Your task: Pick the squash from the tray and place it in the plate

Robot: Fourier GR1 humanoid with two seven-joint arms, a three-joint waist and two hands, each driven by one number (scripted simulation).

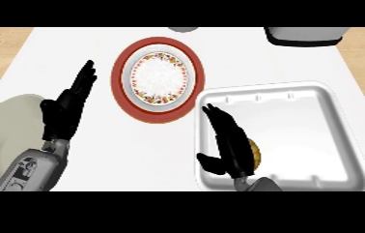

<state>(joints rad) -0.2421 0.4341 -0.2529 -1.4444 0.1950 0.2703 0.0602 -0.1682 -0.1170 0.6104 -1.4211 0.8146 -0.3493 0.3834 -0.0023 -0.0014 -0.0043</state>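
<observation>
- The right hand (230, 145) is down over the lower left part of the white tray (324, 130), fingers straight and together, thumb spread off to the left, holding nothing.
- Just beside that hand, peeking out from its right edge, is a yellowish rounded thing I take for the squash (257, 153); most of it is hidden, and I cannot tell whether the hand touches it.
- So this looks like the reach-in step: the pick is not yet made.
- The next move, I would guess, calls for the fingers to curl round the squash, then a lift over the tray's left wall toward the upper left.
- The plate (158, 77), flowered rim on a red underplate, sits in the upper middle of the frame, near the tray's upper left corner, with nothing on it.
- The left hand (68, 109) rests at the left of the frame, fingers straight and pointing up.
- The counter (85, 43) is white, with a pale wooden strip at both upper corners.
- A grey-white appliance (305, 35) is cut off at the upper right, and a small grey object (185, 29) at the top middle.
</observation>
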